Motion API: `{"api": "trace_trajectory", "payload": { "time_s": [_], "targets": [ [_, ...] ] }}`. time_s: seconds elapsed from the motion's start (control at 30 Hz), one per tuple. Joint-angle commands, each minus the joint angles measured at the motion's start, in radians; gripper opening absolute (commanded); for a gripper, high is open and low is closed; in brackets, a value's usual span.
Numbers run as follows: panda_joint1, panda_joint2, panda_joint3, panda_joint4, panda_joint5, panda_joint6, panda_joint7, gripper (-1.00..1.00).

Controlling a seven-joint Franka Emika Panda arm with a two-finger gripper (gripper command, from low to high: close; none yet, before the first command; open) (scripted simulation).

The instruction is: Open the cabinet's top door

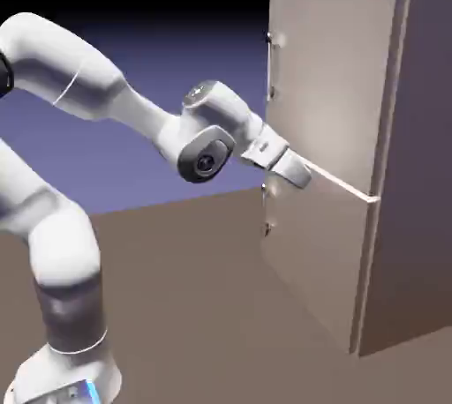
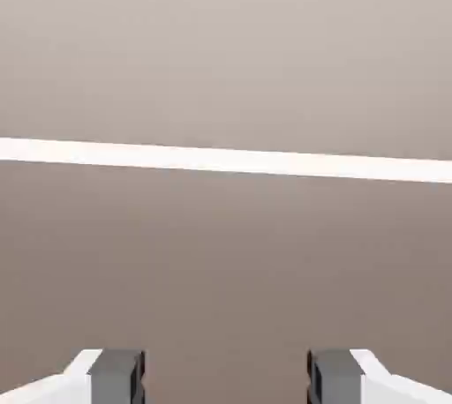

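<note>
Gripper (image 1: pixel 296 173), fingers (image 2: pixel 115 374) spread and empty, faced the seam between 2 panels. Rightward stood the cabinet (image 1: pixel 424 173); its top door (image 1: pixel 331 85) looked rigid, smooth, best pulled by the bar handle (image 1: pixel 270 65).

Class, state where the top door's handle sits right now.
In the exterior view, the handle stands near the top door's left edge, above the gripper.
</note>
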Motion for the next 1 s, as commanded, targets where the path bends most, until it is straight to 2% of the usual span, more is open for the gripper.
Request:
{"api": "trace_trajectory", "payload": {
  "time_s": [0.0,0.97],
  "targets": [
    [-0.017,-0.012,0.024,0.011,0.041,0.002,0.044,0.00],
    [-0.518,-0.351,0.725,0.333,1.238,0.067,1.305,0.00]
  ]
}}
